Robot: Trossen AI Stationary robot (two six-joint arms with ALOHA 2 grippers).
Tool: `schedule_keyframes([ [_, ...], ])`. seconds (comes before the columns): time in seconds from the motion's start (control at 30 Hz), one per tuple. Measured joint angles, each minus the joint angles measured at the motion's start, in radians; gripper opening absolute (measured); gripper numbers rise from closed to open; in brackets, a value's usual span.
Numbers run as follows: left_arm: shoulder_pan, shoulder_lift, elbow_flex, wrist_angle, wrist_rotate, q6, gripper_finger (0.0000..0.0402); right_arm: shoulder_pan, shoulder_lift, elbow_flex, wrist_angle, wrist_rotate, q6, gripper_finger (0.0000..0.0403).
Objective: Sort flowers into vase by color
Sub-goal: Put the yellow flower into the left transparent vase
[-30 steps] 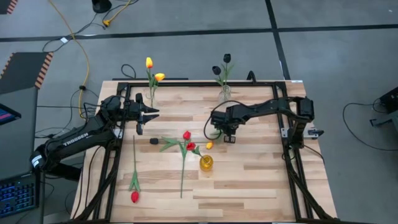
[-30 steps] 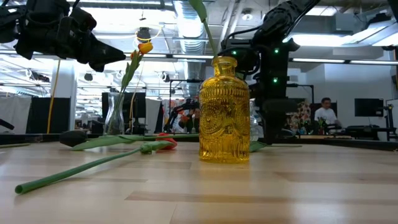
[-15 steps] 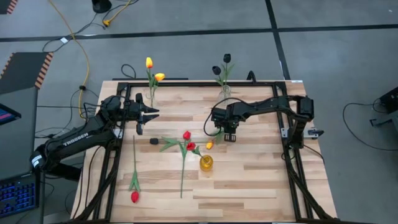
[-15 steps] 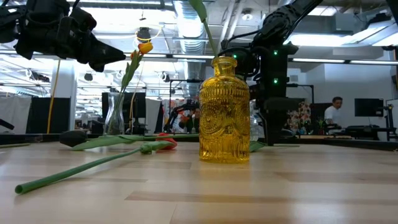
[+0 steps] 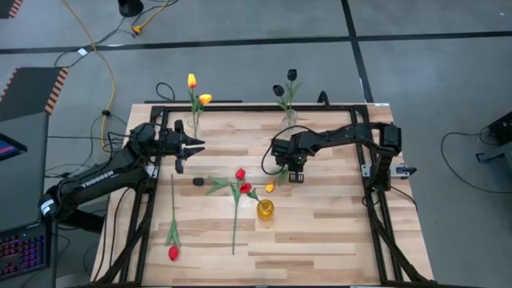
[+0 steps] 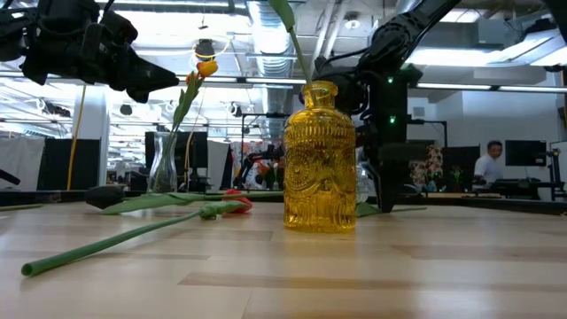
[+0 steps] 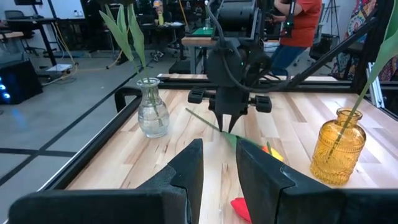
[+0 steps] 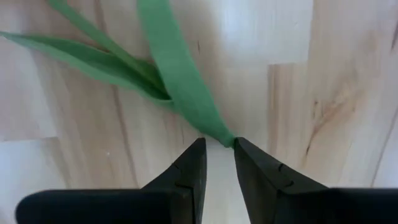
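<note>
High view: mounted overhead, facing straight down, covering the whole worktop and surrounding floor. Low view: set at worktop level, facing level across it into the room, very near the yellow vase. Left wrist view: looks across the worktop toward the right tool and the same yellow vase. Right wrist view: faces down, close on a green leaf lying on the boards.

Both arms are matte black, the left arm lettered TROSSEN in white, with small green lights on the right arm.
</note>
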Motion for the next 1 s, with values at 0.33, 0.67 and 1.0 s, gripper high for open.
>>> schedule_keyframes([
  [0.33, -0.002, 0.001, 0.000, -0.016, -0.017, 0.000, 0.0084, 0.008, 0.012, 0.002, 0.000, 0.006, 0.000, 0.0074],
  [0.67, -0.002, 0.001, 0.000, -0.024, -0.024, 0.000, 0.0084, 0.013, 0.017, 0.034, -0.067, 0.005, 0.030, 0.0022],
  [1.0, -0.002, 0.001, 0.000, -0.024, -0.024, 0.000, 0.0084, 0.021, 0.019, 0.085, -0.188, -0.003, 0.041, 0.0017],
])
